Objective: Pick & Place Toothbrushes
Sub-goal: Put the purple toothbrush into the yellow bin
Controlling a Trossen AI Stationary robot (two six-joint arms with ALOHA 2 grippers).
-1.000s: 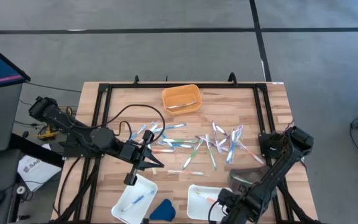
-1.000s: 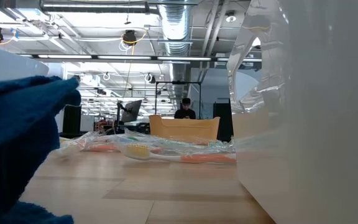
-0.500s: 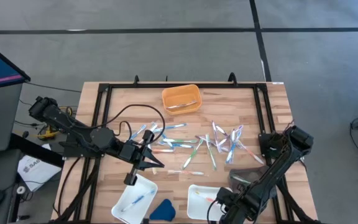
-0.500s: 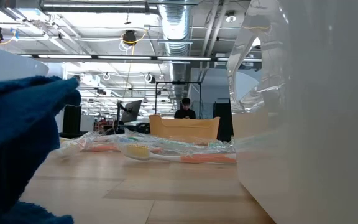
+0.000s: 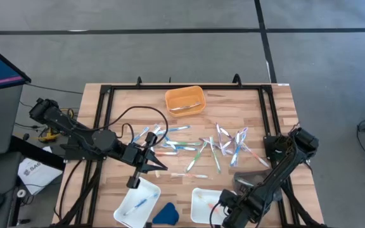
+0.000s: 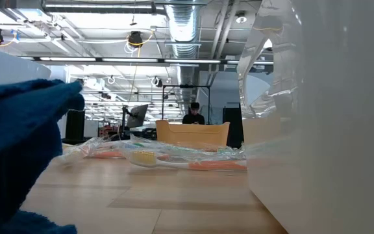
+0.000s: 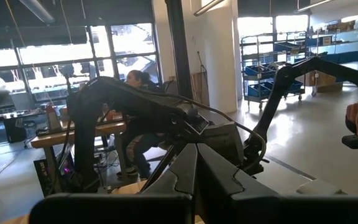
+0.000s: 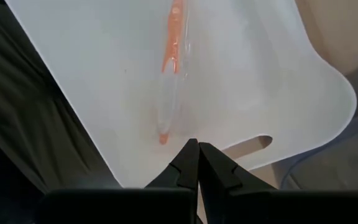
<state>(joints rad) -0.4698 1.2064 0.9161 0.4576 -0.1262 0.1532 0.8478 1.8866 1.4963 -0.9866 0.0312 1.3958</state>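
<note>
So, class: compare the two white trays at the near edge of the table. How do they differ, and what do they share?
The left white tray holds a blue toothbrush; the right white tray holds an orange toothbrush. The right gripper hangs over the right tray, fingers shut, while the left gripper is held high above the table. Both are white, similar in size, and flank the dark-blue object.

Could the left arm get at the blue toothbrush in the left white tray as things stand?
Probably yes: the left gripper, shut, is held high above the table, and nothing covers the blue toothbrush.
</note>
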